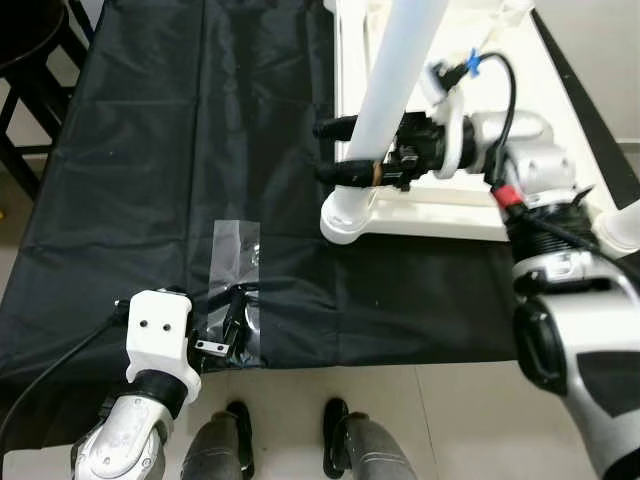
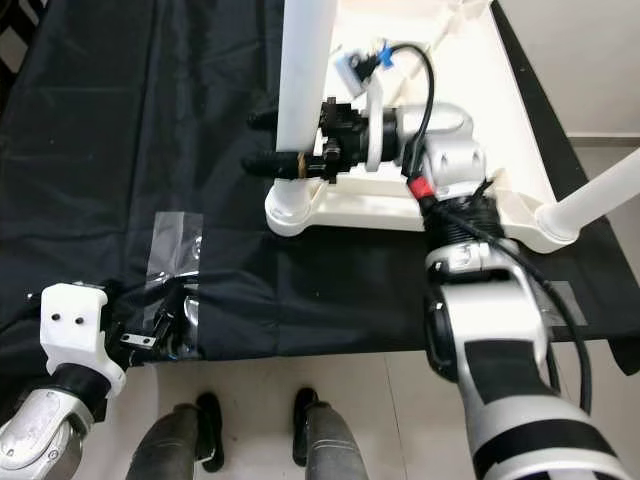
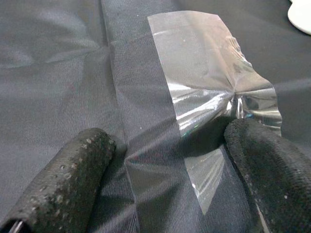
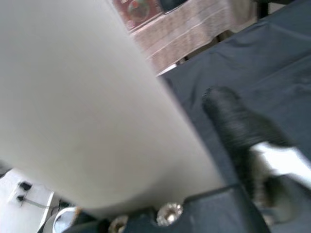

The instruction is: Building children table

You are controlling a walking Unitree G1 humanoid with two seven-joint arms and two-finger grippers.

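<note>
A white children's table top (image 1: 450, 222) lies upside down on a black cloth (image 1: 150, 150). One white table leg (image 1: 400, 70) stands upright at its near left corner. My right gripper (image 1: 322, 150) reaches in from the right, its two black fingers (image 2: 262, 120) closed on either side of this leg, low down. In the right wrist view the leg (image 4: 82, 107) is right against the camera, beside one finger (image 4: 233, 121). My left gripper (image 1: 225, 325) rests open on the cloth at its front edge, fingertips (image 3: 63, 179) apart over a strip of clear tape (image 3: 204, 73).
A second white leg (image 2: 600, 195) sticks out at the table top's right corner. The clear tape (image 1: 237, 250) is stuck to the cloth ahead of my left hand. A dark stool (image 1: 30, 40) stands at the far left. A person's feet (image 1: 285, 440) are at the cloth's front edge.
</note>
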